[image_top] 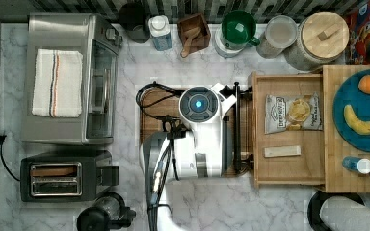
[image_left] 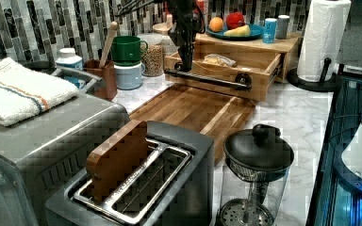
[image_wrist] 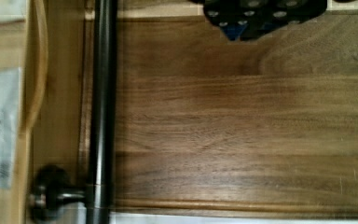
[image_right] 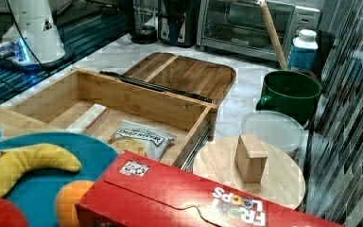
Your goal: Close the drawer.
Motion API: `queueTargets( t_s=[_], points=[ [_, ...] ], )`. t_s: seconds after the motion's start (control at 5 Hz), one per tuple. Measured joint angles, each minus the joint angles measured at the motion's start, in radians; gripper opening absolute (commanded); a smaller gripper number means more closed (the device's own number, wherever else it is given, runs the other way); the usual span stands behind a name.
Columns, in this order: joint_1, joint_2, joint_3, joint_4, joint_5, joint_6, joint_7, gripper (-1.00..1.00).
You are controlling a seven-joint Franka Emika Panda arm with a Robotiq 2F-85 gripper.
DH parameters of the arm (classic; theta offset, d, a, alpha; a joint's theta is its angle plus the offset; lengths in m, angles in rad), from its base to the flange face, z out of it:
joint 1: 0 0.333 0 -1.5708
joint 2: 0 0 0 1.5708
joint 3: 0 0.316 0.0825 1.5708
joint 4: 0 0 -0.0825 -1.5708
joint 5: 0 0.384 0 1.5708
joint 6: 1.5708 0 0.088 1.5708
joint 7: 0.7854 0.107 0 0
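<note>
The drawer (image_top: 284, 168) of light bamboo wood stands pulled out from under the light wood top (image_top: 354, 166), toward the top view's left. Inside it lie a bag of chips (image_top: 293, 113) and a small pale box. A black bar handle (image_top: 237, 127) runs along the drawer's front wall (image_left: 217, 75). My gripper (image_left: 187, 66) hangs straight down over the dark walnut tray (image_left: 193, 108), its tip right beside the handle (image_left: 207, 79). The wrist view looks down on the handle (image_wrist: 101, 116), the drawer front (image_wrist: 60, 116) and the walnut tray (image_wrist: 237, 130).
A toaster oven (image_top: 67, 77) with a towel and a toaster (image_top: 62, 175) stand at the top view's left. A green mug (image_top: 238, 29), jars (image_top: 318, 38) and a cereal box (image_right: 194, 198) line the back wall. A French press (image_left: 257, 169) and a paper towel roll (image_left: 323, 40) stand nearby.
</note>
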Motion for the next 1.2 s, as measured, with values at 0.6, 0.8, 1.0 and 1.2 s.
queueTargets(
  t_s=[0.6, 0.8, 1.0, 1.2],
  points=[
    [-0.005, 0.092, -0.008, -0.051, -0.004, 0.098, -0.036, -1.00],
    [-0.008, 0.092, -0.018, -0.082, -0.004, 0.170, -0.037, -1.00],
    [-0.021, 0.092, -0.021, -0.096, -0.004, 0.206, -0.082, -1.00],
    [-0.049, 0.092, -0.021, -0.100, -0.004, 0.250, -0.147, -1.00]
  ],
)
